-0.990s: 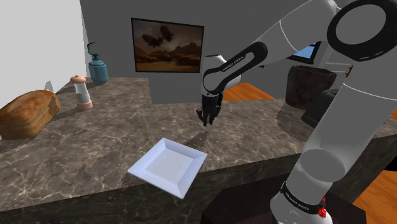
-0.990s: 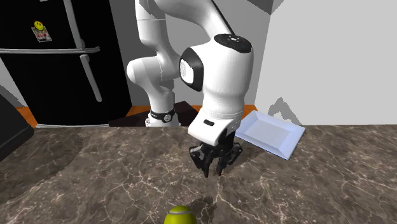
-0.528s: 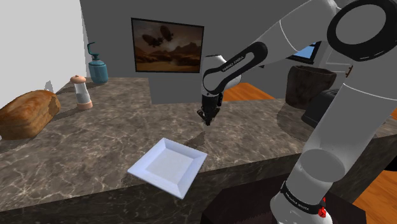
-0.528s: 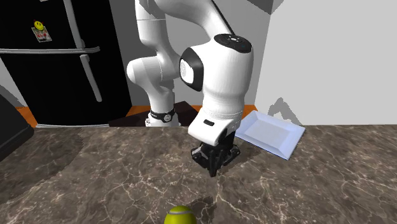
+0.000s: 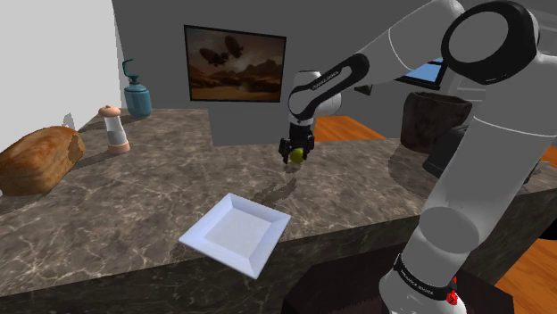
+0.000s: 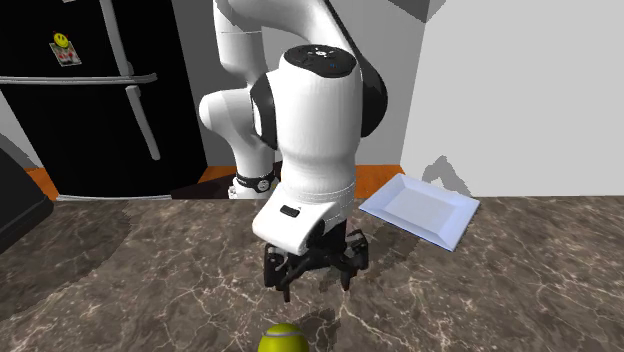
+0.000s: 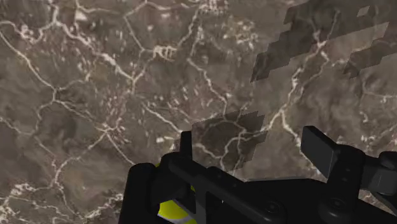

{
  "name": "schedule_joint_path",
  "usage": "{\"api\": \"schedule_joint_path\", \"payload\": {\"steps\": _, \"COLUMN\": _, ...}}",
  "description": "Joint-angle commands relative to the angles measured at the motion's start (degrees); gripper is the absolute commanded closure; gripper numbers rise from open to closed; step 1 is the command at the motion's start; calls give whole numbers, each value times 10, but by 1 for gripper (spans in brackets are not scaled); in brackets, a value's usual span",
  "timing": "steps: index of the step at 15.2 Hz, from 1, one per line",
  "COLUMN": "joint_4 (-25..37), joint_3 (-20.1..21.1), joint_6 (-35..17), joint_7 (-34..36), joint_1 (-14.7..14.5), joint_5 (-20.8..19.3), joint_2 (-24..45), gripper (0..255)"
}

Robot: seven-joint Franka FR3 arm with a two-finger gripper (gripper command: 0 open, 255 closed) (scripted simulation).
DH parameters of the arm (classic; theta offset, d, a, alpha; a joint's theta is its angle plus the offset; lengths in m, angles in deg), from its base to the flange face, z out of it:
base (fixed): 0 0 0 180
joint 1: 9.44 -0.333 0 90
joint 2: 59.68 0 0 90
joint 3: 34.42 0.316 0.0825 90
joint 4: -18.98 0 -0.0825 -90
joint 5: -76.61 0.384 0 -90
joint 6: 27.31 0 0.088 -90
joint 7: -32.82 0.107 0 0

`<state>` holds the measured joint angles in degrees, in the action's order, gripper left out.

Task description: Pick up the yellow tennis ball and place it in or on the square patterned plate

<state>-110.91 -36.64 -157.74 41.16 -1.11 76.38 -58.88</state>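
The yellow-green tennis ball (image 6: 283,340) lies on the dark marbled counter (image 6: 150,270), at the bottom edge of the second exterior view. My black gripper (image 6: 313,283) hangs just above the counter right behind the ball, fingers spread wide with nothing clasped. From the shoulder view the ball (image 5: 295,154) peeks out between the fingers of the gripper (image 5: 297,161). In the wrist view the gripper (image 7: 253,149) looks down on bare marble, and a sliver of the ball (image 7: 170,209) shows beside one finger's base. The square pale plate (image 5: 236,234) sits at the counter's near edge, apart from the gripper.
A brown bread loaf (image 5: 40,159), a small grinder (image 5: 113,129) and a teal bottle (image 5: 137,94) stand toward the shoulder view's left. A framed picture (image 5: 235,64) hangs on the wall behind. A black fridge (image 6: 90,100) stands beyond the counter in the second exterior view.
The fingers closed fully, then spread wide. The hand turned and moved away from the plate to just behind the ball.
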Motion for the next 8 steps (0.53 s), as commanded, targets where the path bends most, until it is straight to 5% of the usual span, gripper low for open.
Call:
{"api": "schedule_joint_path", "payload": {"steps": 1, "joint_4": 23, "joint_3": -13, "joint_6": 2, "joint_7": -42, "joint_1": 13, "joint_5": 17, "joint_2": 13, "gripper": 0}}
{"api": "schedule_joint_path", "payload": {"steps": 8, "joint_4": 106, "joint_3": -37, "joint_6": 14, "joint_7": -146, "joint_1": 51, "joint_5": 67, "joint_2": 70, "gripper": 0}}
